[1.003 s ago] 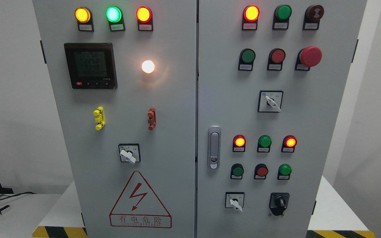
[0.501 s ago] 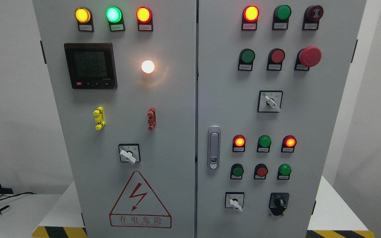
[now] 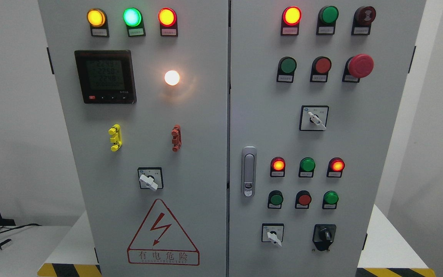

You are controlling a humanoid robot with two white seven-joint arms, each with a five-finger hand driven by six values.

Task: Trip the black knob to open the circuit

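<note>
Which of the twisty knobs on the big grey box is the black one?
The black knob at the right door's bottom right corner. The other three knobs, like the one beside it, have white handles.

A: We face a tall grey metal two-door electrical cabinet (image 3: pixel 206 115). What do we see at the lower right?

B: We see the black rotary knob on its black square plate (image 3: pixel 324 235), low on the right door. Left of it we find a white-handled selector switch (image 3: pixel 272 233).

A: And above them?

B: We count a row of three small round push buttons, green, red, green (image 3: pixel 304 199), then lit indicator lamps. On the left door we see a dark square digital meter (image 3: pixel 105 76) and a red triangular lightning warning sign (image 3: pixel 163 232).
</note>
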